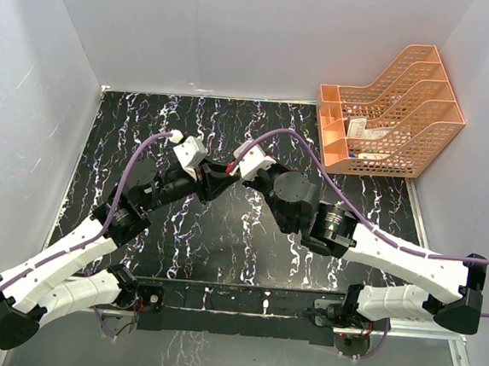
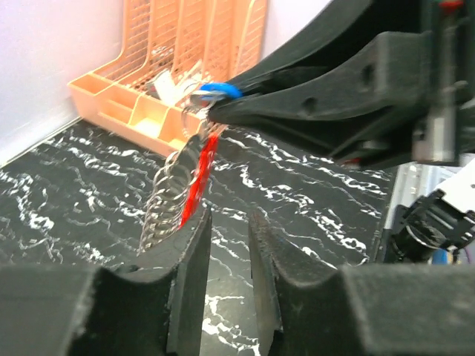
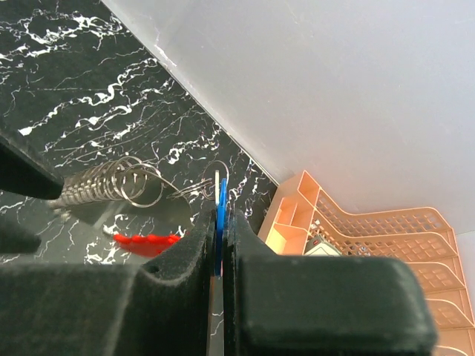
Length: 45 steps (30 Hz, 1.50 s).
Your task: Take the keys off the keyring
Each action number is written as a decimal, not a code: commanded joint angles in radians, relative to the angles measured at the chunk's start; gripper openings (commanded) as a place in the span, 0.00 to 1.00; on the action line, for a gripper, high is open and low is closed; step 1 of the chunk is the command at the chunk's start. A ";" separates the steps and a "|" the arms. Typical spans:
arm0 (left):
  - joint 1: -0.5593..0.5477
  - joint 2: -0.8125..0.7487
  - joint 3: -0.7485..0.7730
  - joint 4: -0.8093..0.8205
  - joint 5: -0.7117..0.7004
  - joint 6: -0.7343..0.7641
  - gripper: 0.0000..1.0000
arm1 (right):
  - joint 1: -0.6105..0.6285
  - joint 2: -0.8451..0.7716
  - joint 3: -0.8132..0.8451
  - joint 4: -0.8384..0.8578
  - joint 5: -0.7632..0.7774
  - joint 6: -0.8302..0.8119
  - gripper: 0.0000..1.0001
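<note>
My right gripper [image 3: 221,222] is shut on the blue head of the key [image 3: 221,191], which shows edge-on between the pads. In the left wrist view the key [image 2: 220,90] sits at the tip of the right gripper's fingers [image 2: 312,104]. The keyring [image 2: 194,178], a red strip beside stretched silvery coils, hangs from it down to the outer side of my left finger [image 2: 194,237]. My left gripper [image 2: 226,222] is open with nothing between its jaws. The coils [image 3: 111,185] and red strip [image 3: 145,243] also show in the right wrist view. From above, both grippers [image 1: 213,180] [image 1: 244,168] meet at mid-table.
An orange mesh file rack [image 1: 387,118] stands at the back right corner, also in the wrist views [image 2: 171,67] [image 3: 356,230]. White walls enclose the black marbled table [image 1: 222,241] on three sides. Purple cables arc over both arms.
</note>
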 commanded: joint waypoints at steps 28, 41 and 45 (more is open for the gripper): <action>-0.004 0.007 -0.057 0.346 0.018 0.169 0.38 | 0.016 -0.038 0.009 0.083 -0.014 0.030 0.00; -0.004 0.099 0.016 0.321 -0.188 0.310 0.39 | 0.022 -0.062 -0.006 0.093 -0.046 0.036 0.00; -0.004 0.118 0.017 0.352 -0.148 0.300 0.39 | 0.024 -0.069 -0.007 0.089 -0.046 0.038 0.00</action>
